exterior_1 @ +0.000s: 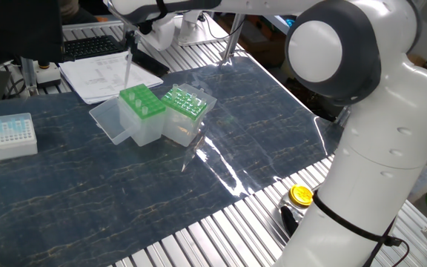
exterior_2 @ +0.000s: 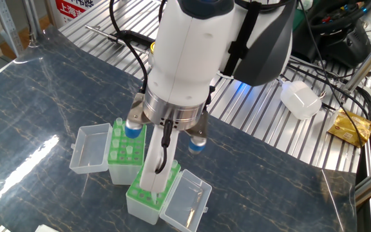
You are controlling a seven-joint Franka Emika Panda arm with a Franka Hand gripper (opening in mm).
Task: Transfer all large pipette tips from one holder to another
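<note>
My gripper is at the top of one fixed view, shut on a large pipette tip, a long clear cone that hangs straight down. The cone's point hovers just above the back left corner of a green holder. A second green holder stands right beside it. In the other fixed view my arm covers only part of one holder. There my white fingers show pressed together, and the end of the held tip peeks out below them. Clear tips stand in the racks.
Each holder has a clear lid lying open beside it. A small white box of bluish tips sits at the left. Papers lie behind the holders. A yellow-capped item rests near the arm's base.
</note>
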